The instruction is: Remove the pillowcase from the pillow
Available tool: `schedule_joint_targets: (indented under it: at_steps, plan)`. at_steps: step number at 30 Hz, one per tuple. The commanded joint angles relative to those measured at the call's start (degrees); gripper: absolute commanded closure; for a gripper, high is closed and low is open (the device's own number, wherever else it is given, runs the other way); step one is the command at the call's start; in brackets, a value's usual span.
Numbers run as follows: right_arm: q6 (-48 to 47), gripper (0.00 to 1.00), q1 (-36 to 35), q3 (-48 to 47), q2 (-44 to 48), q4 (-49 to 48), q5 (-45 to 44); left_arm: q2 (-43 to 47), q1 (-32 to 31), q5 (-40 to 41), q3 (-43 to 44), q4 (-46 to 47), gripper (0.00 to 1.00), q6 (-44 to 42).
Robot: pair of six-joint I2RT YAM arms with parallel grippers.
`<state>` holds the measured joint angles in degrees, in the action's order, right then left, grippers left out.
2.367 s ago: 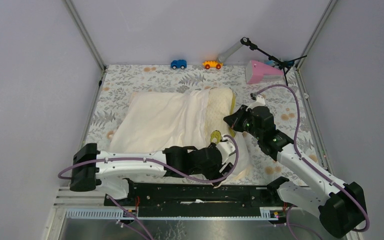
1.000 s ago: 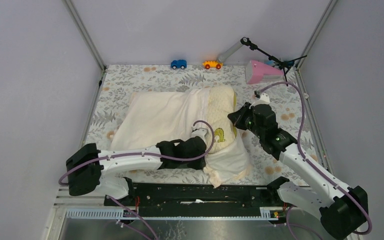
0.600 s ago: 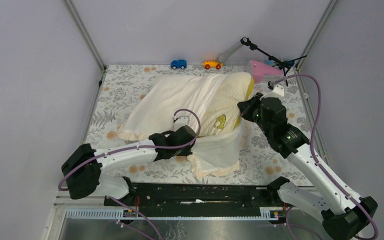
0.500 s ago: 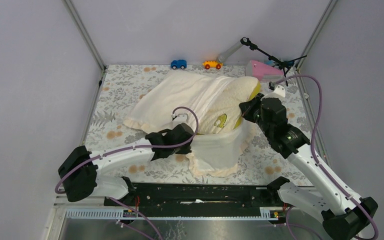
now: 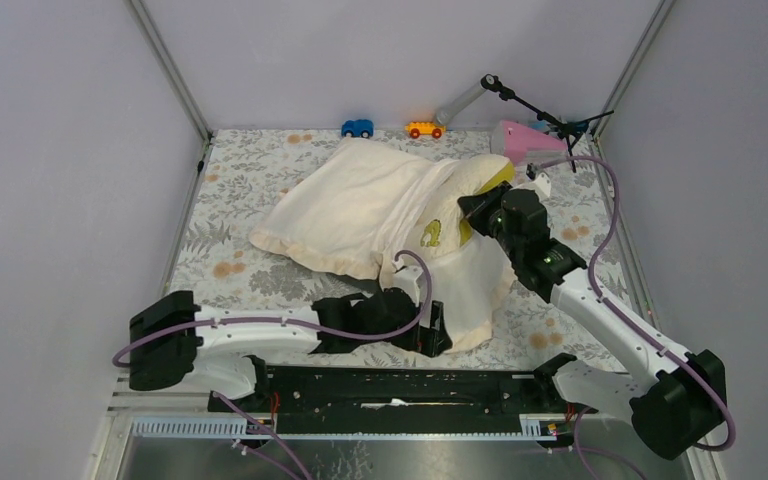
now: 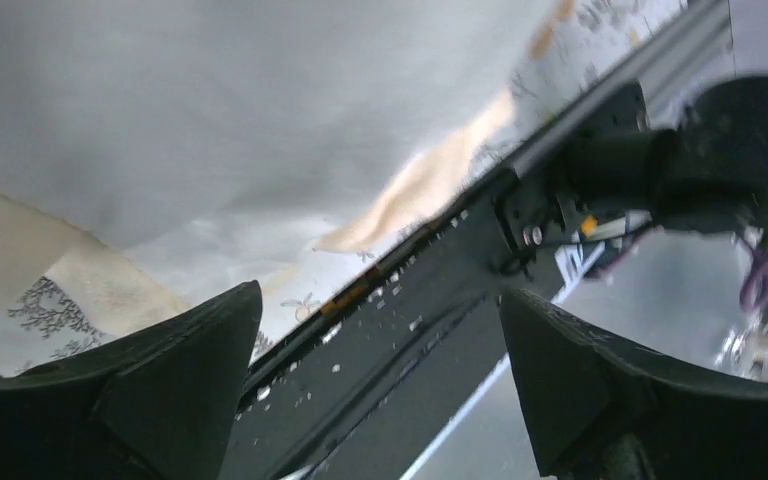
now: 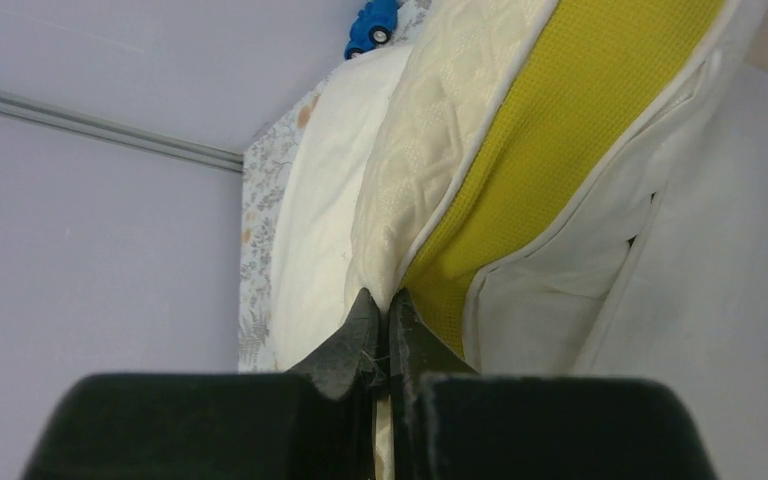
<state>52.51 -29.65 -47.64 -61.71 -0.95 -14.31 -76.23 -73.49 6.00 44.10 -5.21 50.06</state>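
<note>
Near the front edge, left gripper (image 6: pixel 378 300) gapes wide, empty, beside the pillowcase's (image 5: pixel 360 205) loose end; right of centre, right gripper (image 7: pixel 380 300) pinches the pillow's (image 7: pixel 440 120) seam; pillow's right end is held up off the table (image 5: pixel 250 160), mostly sleeved.

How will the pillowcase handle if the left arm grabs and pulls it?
Probably floppy: the pillowcase drapes in loose folds off the pillow. It looks thin and likely light, so it should bunch rather than slide as a sheet. The wrinkled cloth may drag on the quilted pillow surface.

High rear overview; two close wrist views; shared pillowcase (image 5: pixel 360 205)
</note>
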Motion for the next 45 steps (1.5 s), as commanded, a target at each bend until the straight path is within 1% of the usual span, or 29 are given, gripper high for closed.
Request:
schedule_joint_targets:
  at_steps: [1,3,4,5,6,9,11,13,16,19,20,22,25,26,28,29,32,34,35,37,39,42,45]
  plan:
    - [5.7,1.0,-0.1,-1.6,1.1,-12.3,0.7,-2.9,0.1,9.0,-7.0,11.8,0.01,14.1]
    - [6.6,1.0,-0.1,-1.4,1.9,-12.5,-0.5,-2.7,0.1,11.6,-10.6,18.5,0.01,17.5]
    - [7.3,1.0,-0.1,-1.5,2.3,-12.0,-1.0,-2.6,0.1,12.8,-11.3,20.5,0.01,17.9]
    - [7.9,1.0,-0.1,-1.5,2.6,-11.4,-1.5,-2.7,0.0,14.4,-10.8,20.0,0.01,17.7]
    - [8.9,1.0,-0.1,-1.5,2.9,-10.2,-2.2,-3.0,-0.3,16.6,-9.0,17.8,0.01,17.2]
    - [11.7,1.0,-0.1,-0.8,3.5,-8.2,-4.3,-4.6,-4.0,26.7,-0.6,4.9,0.01,16.2]
    - [12.3,1.0,-0.1,-0.1,3.5,-8.5,-4.6,-6.0,-6.6,33.1,4.0,-2.4,0.01,18.2]
    - [12.8,1.0,0.0,0.2,3.2,-8.5,-4.4,-7.0,-7.5,35.2,5.7,-3.5,0.01,18.7]
    - [13.9,1.0,0.0,0.6,3.0,-9.1,-3.7,-8.8,-7.5,35.1,5.9,0.2,0.01,16.5]
    - [14.5,1.0,0.0,0.6,2.8,-9.2,-3.2,-10.5,-6.8,36.2,7.5,0.7,0.02,14.1]
    - [14.5,1.0,0.0,0.4,2.9,-8.9,-3.2,-10.8,-6.1,35.8,7.6,0.7,0.07,13.9]
    - [14.2,1.0,0.0,0.0,3.2,-8.1,-3.9,-11.3,-4.0,33.5,6.5,1.2,0.25,14.4]
    - [13.0,1.0,-0.1,-1.2,4.0,-7.1,-5.4,-11.6,-1.5,31.0,3.0,3.5,0.58,15.6]
    - [12.1,1.0,-0.1,-2.1,4.1,-6.6,-5.8,-11.7,-1.2,31.1,2.2,3.7,0.73,15.6]
    - [10.5,1.0,0.0,-4.3,4.2,-4.7,-7.1,-11.8,-1.2,32.6,1.8,0.5,0.98,17.1]
    - [9.4,1.0,0.0,-5.4,4.3,-4.2,-8.2,-11.8,-1.2,33.4,1.7,-1.3,1.0,18.1]
    - [5.7,1.0,0.0,-8.8,5.0,-2.8,-12.5,-11.3,-1.2,34.2,-0.6,-4.2,1.0,20.1]
    - [1.8,1.0,0.0,-12.0,5.4,-2.4,-15.4,-10.9,-0.9,34.0,-2.5,-4.7,1.0,21.3]
    - [-1.6,1.0,0.0,-14.0,5.4,-2.0,-16.0,-10.9,-0.5,33.0,-3.5,-4.7,1.0,21.7]
    - [-5.4,1.0,0.0,-18.7,4.7,0.4,-17.0,-11.2,1.2,30.9,-5.0,-5.9,1.0,22.8]
    - [-9.5,1.0,0.0,-22.0,4.2,4.7,-18.1,-10.8,2.9,30.3,-6.4,-7.6,1.0,24.2]
    - [-11.4,1.0,0.0,-22.2,5.5,7.5,-19.4,-7.0,4.3,32.6,-8.3,-10.7,1.0,25.6]
    - [-11.9,1.0,0.1,-17.6,9.5,8.1,-21.4,-0.3,8.1,34.2,-9.5,-15.6,1.0,25.3]
